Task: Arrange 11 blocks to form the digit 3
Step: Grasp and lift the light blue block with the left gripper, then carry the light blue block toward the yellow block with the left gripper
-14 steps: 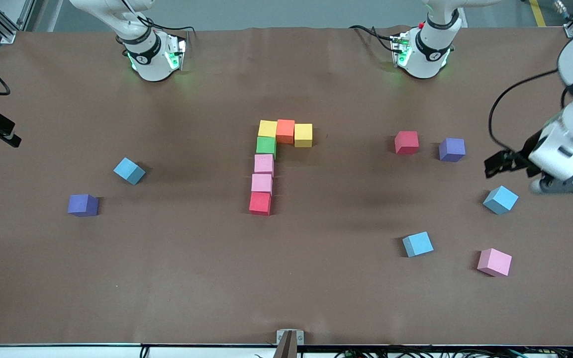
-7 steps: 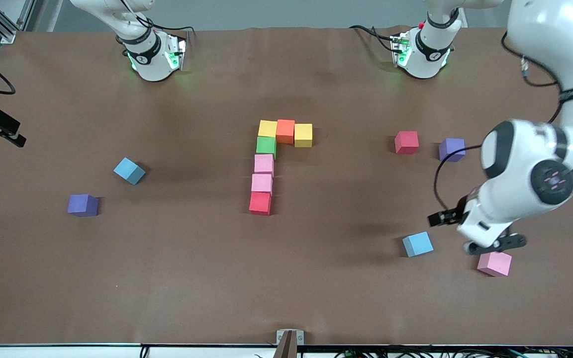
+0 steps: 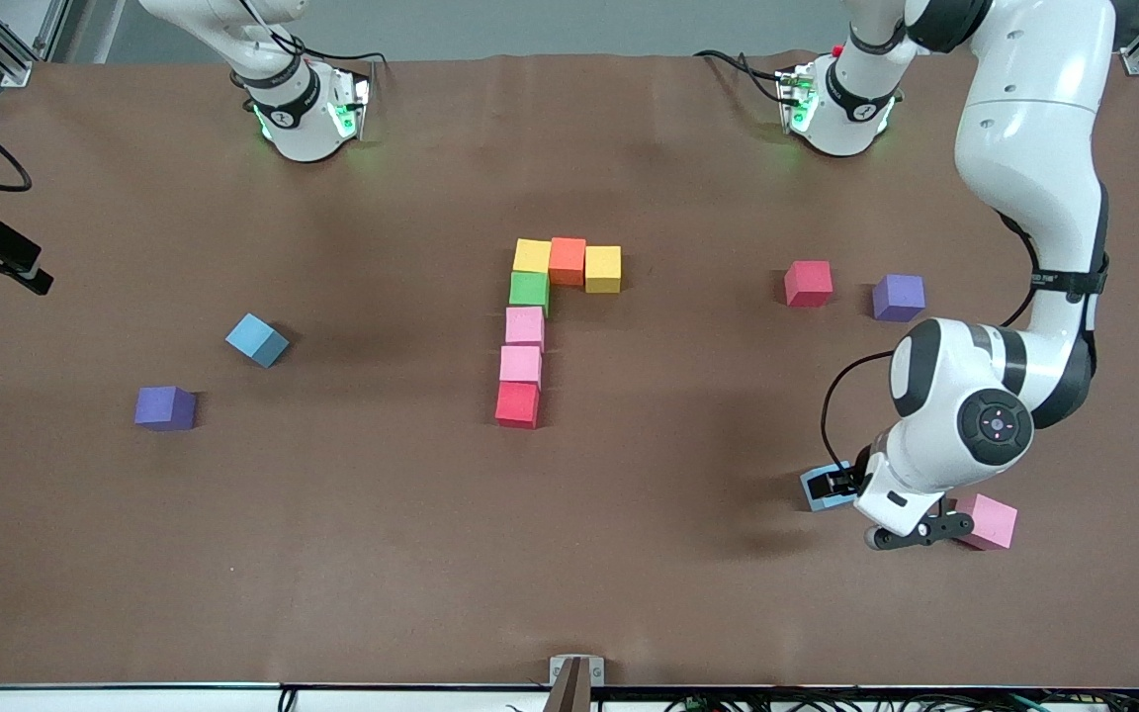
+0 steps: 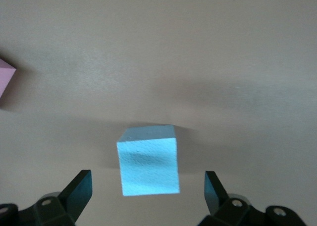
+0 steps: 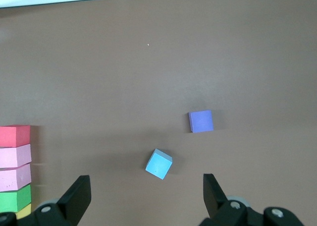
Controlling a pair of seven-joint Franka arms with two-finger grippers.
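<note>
left gripper (image 4: 146,196): released, fingers wide, over the blue block (image 4: 148,160) at lower right of the front view, not touching it
blue block: on table (image 3: 569,554), just beside pink block (image 3: 989,521)
right gripper (image 5: 146,196): released, arm waiting, up over the right arm's end
digit 3 (image 3: 540,326): partial, mid-frame; yellow-orange-yellow row on top, green, two pink, red in a column below
loose blocks: red (image 3: 808,283) upper right, blue (image 3: 256,339) mid-left
purple cubes: one (image 3: 898,297) beside red, one (image 3: 165,407) at left
</note>
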